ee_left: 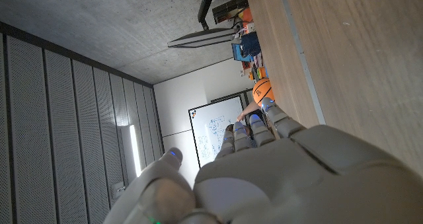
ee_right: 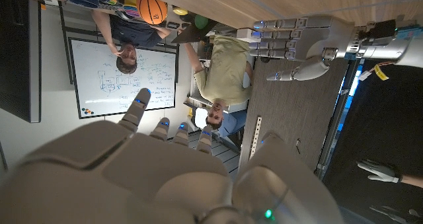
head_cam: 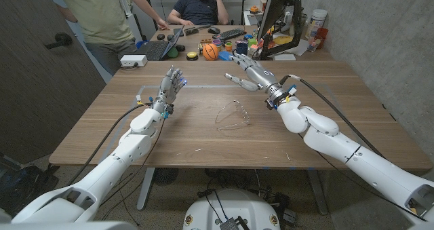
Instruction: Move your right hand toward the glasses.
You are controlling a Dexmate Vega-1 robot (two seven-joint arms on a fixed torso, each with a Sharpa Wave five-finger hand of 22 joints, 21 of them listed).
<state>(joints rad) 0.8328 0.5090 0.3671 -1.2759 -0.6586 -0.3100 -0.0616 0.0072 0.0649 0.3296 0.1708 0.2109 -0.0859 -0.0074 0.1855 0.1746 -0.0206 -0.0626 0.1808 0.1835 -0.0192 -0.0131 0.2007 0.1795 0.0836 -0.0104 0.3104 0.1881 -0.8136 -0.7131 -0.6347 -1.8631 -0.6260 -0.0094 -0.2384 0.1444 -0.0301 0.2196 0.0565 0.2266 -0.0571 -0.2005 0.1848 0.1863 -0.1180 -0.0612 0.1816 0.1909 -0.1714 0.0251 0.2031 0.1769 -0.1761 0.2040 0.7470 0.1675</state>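
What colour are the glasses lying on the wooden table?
Clear, transparent plastic glasses with no tint; the head view shows them best.

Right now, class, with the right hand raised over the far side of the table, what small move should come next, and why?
Probably bring the right hand down and back toward the glasses. The hand is open and holds nothing, above the table and beyond the glasses, which lie untouched nearer the robot.
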